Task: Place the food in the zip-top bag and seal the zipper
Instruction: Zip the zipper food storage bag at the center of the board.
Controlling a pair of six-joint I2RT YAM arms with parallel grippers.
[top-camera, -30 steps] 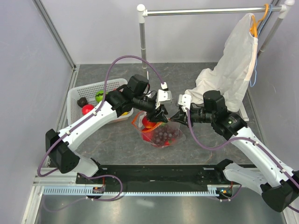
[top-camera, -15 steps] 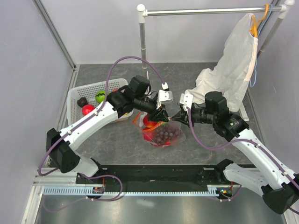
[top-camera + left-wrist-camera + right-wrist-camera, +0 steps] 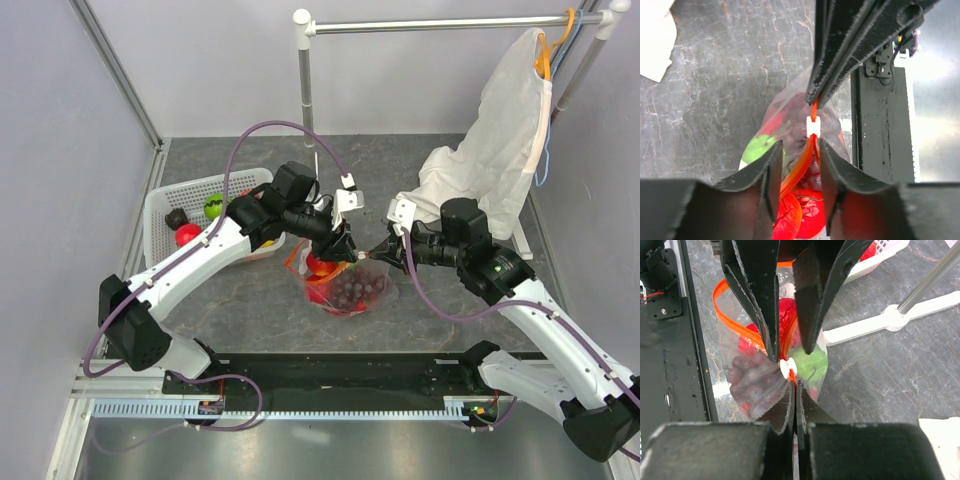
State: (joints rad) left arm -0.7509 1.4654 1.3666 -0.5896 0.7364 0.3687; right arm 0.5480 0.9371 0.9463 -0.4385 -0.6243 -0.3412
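the grey table (image 3: pixel 250 300) carries a white garment cover (image 3: pixel 495 150) hanging at the back right and a white basket (image 3: pixel 165 205) at the left. between them, at the middle, the zip-top bag (image 3: pixel 350 292) holds the food: purple grapes (image 3: pixel 752 382), a green piece (image 3: pixel 807 362), red pieces (image 3: pixel 807 222). the right gripper (image 3: pixel 794 390) is clamped on the end of the zipper (image 3: pixel 813 109). the left gripper (image 3: pixel 799 150) stands parted astride the strip, just beside the white slider (image 3: pixel 812 127).
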